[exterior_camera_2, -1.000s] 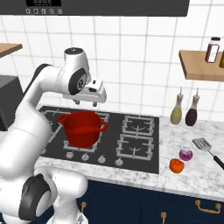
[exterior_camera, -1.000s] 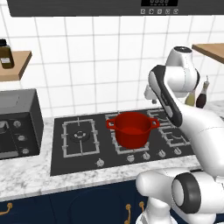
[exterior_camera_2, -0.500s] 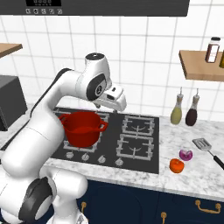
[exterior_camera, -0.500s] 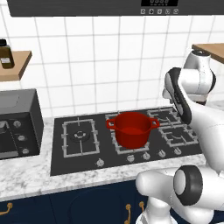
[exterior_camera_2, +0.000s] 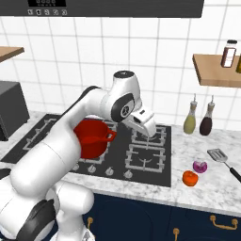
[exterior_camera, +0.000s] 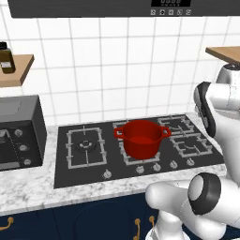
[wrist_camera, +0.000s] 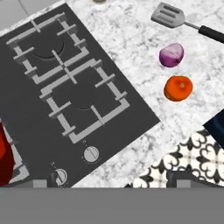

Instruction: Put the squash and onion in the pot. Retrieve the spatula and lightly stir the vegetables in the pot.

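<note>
Two vegetables wait untouched on the desk (exterior_camera_2: 221, 188). Biggest, the red pot (exterior_camera_2: 94, 138) sits mid-hob. Squash (exterior_camera_2: 189, 178) touches nothing, onion (exterior_camera_2: 200, 166) just beside it. Fingers (exterior_camera_2: 151, 133) spread and unladen; best descend straight over the squash, centred.

marble counter (exterior_camera_2: 207, 188), squash (exterior_camera_2: 189, 178), onion (exterior_camera_2: 200, 166), spatula (exterior_camera_2: 218, 154)
</note>
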{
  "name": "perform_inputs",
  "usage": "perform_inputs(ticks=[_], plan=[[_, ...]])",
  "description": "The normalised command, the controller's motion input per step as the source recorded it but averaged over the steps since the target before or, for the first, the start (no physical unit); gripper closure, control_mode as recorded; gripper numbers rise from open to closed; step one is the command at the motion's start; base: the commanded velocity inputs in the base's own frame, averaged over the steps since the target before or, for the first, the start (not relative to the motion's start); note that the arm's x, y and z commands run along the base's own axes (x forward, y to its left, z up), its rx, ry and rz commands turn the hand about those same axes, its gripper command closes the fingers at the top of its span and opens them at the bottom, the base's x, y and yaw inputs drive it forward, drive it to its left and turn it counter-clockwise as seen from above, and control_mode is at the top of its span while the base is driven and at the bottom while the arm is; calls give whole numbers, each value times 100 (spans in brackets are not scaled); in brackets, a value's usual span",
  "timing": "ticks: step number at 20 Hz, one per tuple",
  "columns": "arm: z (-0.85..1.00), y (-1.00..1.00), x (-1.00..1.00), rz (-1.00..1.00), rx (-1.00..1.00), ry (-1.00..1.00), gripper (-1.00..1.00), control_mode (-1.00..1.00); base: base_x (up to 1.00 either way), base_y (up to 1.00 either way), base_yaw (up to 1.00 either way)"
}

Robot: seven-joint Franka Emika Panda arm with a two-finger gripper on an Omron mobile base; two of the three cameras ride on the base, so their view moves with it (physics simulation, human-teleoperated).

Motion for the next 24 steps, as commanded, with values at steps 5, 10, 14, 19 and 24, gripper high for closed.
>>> perform_inputs(ticks=[5, 10, 14, 19, 24], plan=[[-31, -1, -13, -8, -7, 0, -100, -100, 0, 0, 0], [-22, -22, 1, -1, 0, 2, -100, -100, 0, 0, 0], [-48, -76, -9, 0, 9, 5, -100, -100, 0, 0, 0], [-32, -30, 0, 0, 0, 7, -100, -100, 0, 0, 0], [-22, -50, 1, 0, 4, 5, -100, -100, 0, 0, 0]])
